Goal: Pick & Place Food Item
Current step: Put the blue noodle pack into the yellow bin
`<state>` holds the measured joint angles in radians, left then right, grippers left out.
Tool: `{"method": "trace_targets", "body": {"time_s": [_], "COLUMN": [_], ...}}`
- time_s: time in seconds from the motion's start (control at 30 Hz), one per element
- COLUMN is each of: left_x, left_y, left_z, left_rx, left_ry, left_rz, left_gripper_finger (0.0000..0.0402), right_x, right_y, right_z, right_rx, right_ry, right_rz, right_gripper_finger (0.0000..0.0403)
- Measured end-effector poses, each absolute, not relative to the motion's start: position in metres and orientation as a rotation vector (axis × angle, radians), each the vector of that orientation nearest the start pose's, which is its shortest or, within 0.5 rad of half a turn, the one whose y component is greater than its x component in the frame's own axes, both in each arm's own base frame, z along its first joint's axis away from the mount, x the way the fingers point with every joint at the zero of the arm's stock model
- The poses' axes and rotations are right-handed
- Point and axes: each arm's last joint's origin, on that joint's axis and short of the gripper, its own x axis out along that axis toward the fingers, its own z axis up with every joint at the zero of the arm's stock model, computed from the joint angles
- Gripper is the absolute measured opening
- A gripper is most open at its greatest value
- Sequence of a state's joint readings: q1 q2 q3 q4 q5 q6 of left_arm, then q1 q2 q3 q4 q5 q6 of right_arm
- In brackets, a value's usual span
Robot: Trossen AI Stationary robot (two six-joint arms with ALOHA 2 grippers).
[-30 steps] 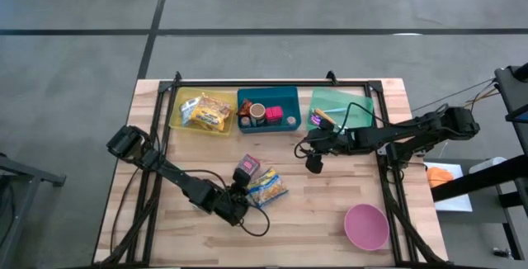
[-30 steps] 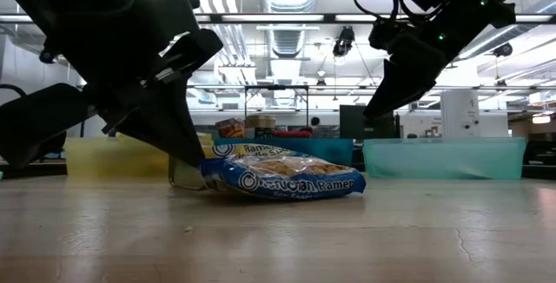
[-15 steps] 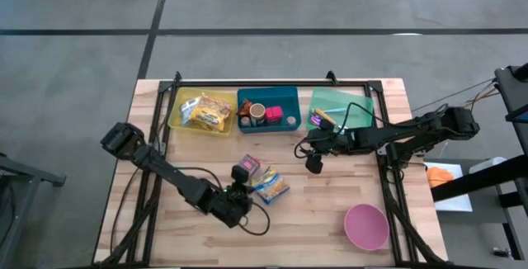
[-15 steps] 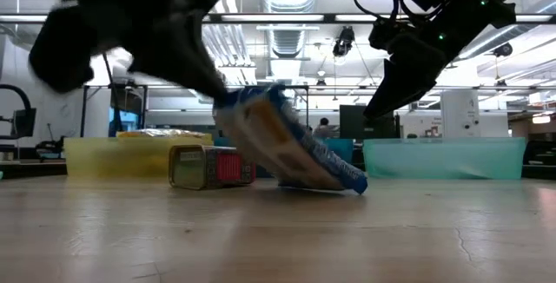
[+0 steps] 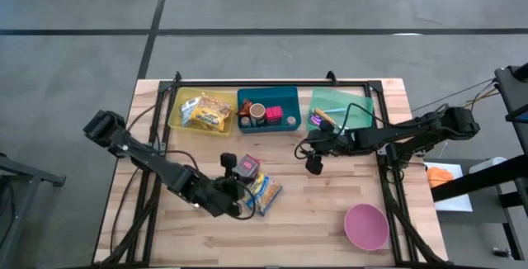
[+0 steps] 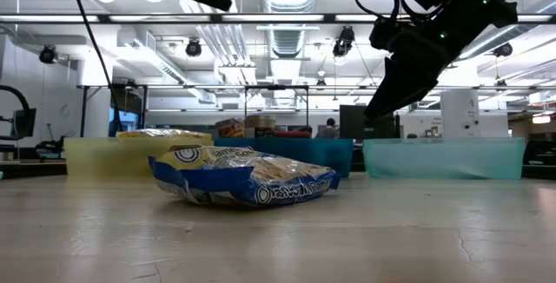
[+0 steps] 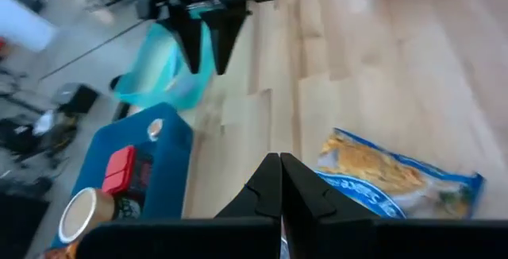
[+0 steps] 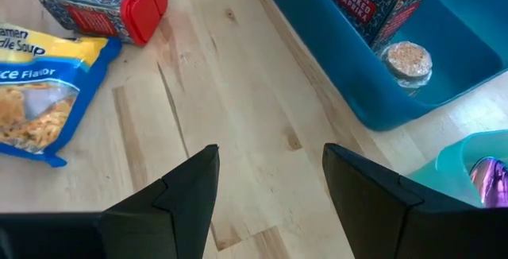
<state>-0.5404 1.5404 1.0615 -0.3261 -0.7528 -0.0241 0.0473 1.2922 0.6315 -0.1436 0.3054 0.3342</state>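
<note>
Blue-and-yellow crinkly ramen packet lies flat on the wooden desk, just beside the red-lidded tin. Left gripper, fingers together and empty, hovers above the packet; best part them and re-grip its edge. Right gripper, fingers apart, waits well apart from the packet.

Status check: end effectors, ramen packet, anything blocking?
Left end effector shut, empty, above ramen packet. Right end effector open, idle near teal bin. Packet flat on table; red-lidded tin beside it.

Two dark jointed arms — black cables looped alongside — wedge-shaped black fingers.
</note>
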Motion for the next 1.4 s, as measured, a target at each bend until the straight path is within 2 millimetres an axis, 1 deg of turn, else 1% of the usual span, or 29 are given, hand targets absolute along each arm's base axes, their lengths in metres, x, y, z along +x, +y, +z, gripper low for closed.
{"method": "trace_targets", "body": {"time_s": [0.07, 0.17, 0.23, 0.33, 0.43, 0.53, 0.6, 0.73, 0.8, 0.87, 0.97, 1.03, 1.2, 1.3, 1.4], "left_x": [0.28, 0.277, 0.276, 0.277, 0.28, 0.284, 0.287, 0.293, 0.294, 0.295, 0.297, 0.298, 0.302, 0.305, 0.306], "left_y": [-0.146, -0.147, -0.148, -0.15, -0.154, -0.161, -0.164, -0.169, -0.169, -0.168, -0.168, -0.167, -0.169, -0.169, -0.17], "left_z": [0.248, 0.244, 0.235, 0.213, 0.19, 0.167, 0.156, 0.145, 0.141, 0.139, 0.132, 0.128, 0.115, 0.11, 0.11], "left_rx": [0.459, 0.441, 0.443, 0.481, 0.517, 0.54, 0.56, 0.58, 0.598, 0.621, 0.652, 0.695, 0.809, 0.843, 0.854], "left_ry": [0.656, 0.695, 0.731, 0.798, 0.871, 0.946, 0.979, 1.001, 1.002, 0.995, 1.0, 1.001, 0.991, 0.976, 0.964], "left_rz": [0.157, 0.065, 0.014, 0.003, -0.036, -0.13, -0.147, -0.15, -0.131, -0.095, -0.055, -0.036, 0.0, 0.027, 0.036], "left_gripper_finger": [0.0, 0.0005, 0.0018, 0.0052, 0.0101, 0.0166, 0.0214, 0.03, 0.0332, 0.0356, 0.0381, 0.039, 0.0394, 0.0394, 0.0394], "right_x": [0.244, 0.244, 0.244, 0.244, 0.244, 0.244, 0.244, 0.244, 0.244, 0.244, 0.244, 0.244, 0.244, 0.244, 0.244], "right_y": [0.005, 0.008, 0.009, 0.011, 0.011, 0.011, 0.011, 0.011, 0.011, 0.011, 0.011, 0.011, 0.012, 0.012, 0.012], "right_z": [0.186, 0.186, 0.186, 0.186, 0.186, 0.186, 0.186, 0.186, 0.186, 0.186, 0.186, 0.186, 0.186, 0.186, 0.186], "right_rx": [0.176, 0.172, 0.169, 0.168, 0.167, 0.167, 0.167, 0.167, 0.167, 0.167, 0.171, 0.173, 0.174, 0.177, 0.177], "right_ry": [0.742, 0.744, 0.744, 0.743, 0.743, 0.744, 0.743, 0.743, 0.743, 0.742, 0.742, 0.741, 0.741, 0.741, 0.741], "right_rz": [-0.368, -0.356, -0.348, -0.342, -0.341, -0.341, -0.341, -0.341, -0.341, -0.341, -0.343, -0.344, -0.344, -0.346, -0.346], "right_gripper_finger": [0.0224, 0.0225, 0.0225, 0.0225, 0.0225, 0.0225, 0.0225, 0.0225, 0.0224, 0.0225, 0.0225, 0.0224, 0.0225, 0.0225, 0.0224]}}
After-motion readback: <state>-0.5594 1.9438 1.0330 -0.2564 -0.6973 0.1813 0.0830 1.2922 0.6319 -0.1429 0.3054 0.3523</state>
